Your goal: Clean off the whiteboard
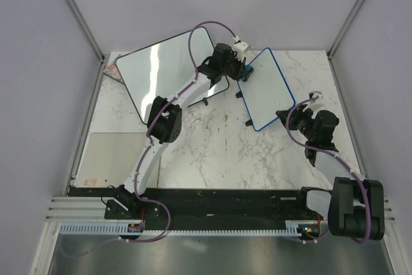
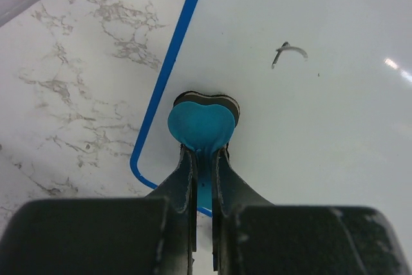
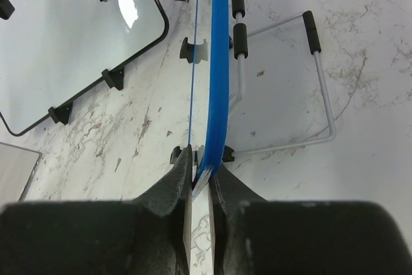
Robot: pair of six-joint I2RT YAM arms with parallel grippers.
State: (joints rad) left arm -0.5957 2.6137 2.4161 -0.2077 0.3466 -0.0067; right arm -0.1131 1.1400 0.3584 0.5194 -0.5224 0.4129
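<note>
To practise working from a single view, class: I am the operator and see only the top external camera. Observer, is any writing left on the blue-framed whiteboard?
Observer: Yes. The left wrist view shows one small dark curved mark on the whiteboard.
Operator: What is the left end effector holding?
Observer: The left end effector is shut on a blue heart-shaped eraser. Its dark pad appears pressed to the board near the frame's rounded corner, apart from the mark.
Operator: And the right one?
Observer: In the right wrist view, the right end effector pinches the whiteboard's blue edge.
</note>
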